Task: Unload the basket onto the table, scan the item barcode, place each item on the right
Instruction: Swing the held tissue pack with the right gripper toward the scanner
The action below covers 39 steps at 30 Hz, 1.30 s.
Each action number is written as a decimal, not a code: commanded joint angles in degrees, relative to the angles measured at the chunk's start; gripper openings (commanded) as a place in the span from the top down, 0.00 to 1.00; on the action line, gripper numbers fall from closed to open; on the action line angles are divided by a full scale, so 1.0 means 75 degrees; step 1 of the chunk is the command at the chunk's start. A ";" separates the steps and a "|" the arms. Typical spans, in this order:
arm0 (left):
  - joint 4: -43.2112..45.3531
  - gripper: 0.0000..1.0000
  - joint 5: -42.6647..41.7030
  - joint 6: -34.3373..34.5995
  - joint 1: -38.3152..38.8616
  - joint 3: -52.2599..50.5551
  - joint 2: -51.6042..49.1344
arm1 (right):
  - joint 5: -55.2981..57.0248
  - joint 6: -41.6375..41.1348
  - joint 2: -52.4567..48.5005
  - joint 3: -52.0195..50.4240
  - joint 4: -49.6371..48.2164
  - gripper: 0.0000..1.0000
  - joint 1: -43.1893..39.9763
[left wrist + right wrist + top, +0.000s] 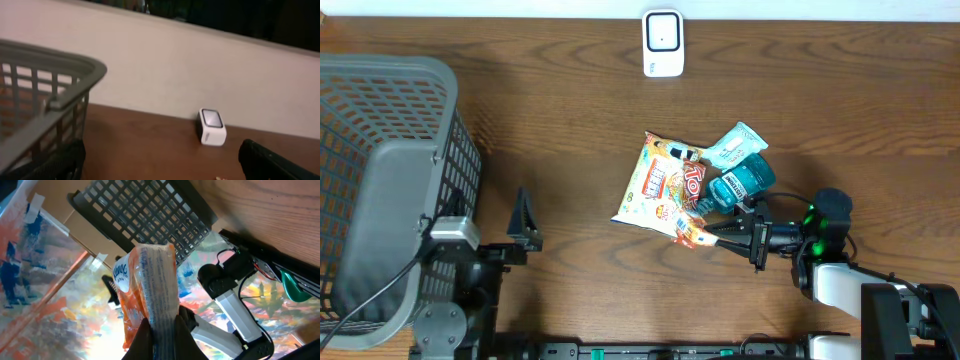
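Checkout-style robot test bench: white scanner (662,43), grey basket (458,150), snack packets (665,185) on wooden table (550,120).

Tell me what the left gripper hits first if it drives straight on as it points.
Probably nothing near: the left gripper would pass between the grey basket on its left and the white scanner to its right, over bare table, until the pale wall.

Cropped at the left edge: basket (380,170). Too small to read: print on the snack bag (662,185). Cut by the bottom edge, blurred: left gripper (165,170) fingers (272,162).
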State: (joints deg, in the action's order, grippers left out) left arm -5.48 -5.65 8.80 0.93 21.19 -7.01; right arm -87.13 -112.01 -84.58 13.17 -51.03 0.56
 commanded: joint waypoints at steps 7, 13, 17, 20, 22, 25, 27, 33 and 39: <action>0.0061 0.02 -0.0041 -0.0128 0.0003 -0.0772 0.0017 | -0.0233 0.0023 0.0082 0.0012 0.0006 0.99 0.0096; 0.0067 0.02 -0.0047 -0.0198 0.0003 -0.1253 0.0017 | -0.0230 0.0061 0.0082 0.0012 0.0003 0.99 0.0096; 0.0067 0.02 -0.0446 -0.0641 0.0003 -0.1533 0.0017 | -0.0169 0.0187 0.0082 0.0012 0.0003 0.99 0.0096; 0.0067 0.02 -0.1224 -0.1247 0.0003 -0.1568 0.0017 | -0.0079 0.0201 0.0082 0.0012 0.0003 0.98 0.0096; 0.0090 0.02 -0.1393 -0.1285 0.0003 -0.1568 0.0017 | -0.0015 0.0201 0.0082 0.0012 0.0003 0.98 0.0096; -0.0067 0.02 -0.1142 -0.1288 0.0003 -0.1571 0.0009 | 0.0090 0.0201 0.0082 0.0012 0.0003 0.98 0.0096; -0.0181 0.02 -0.0883 -0.1288 0.0003 -0.1574 0.0003 | 0.0117 0.0201 0.0082 0.0012 0.0003 0.98 0.0096; -0.0353 0.02 -0.0839 -0.1285 0.0003 -0.1585 0.0003 | 0.0117 0.0201 0.0082 0.0012 0.0003 0.98 0.0096; -0.0877 0.02 -0.0842 -0.1285 0.0003 -0.1585 0.0003 | 0.0119 0.0198 0.0082 0.0012 0.0003 0.98 0.0096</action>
State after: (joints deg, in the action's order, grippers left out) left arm -10.63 -12.51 -0.05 0.93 9.43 -7.03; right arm -86.13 -111.61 -84.58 13.17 -51.03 0.71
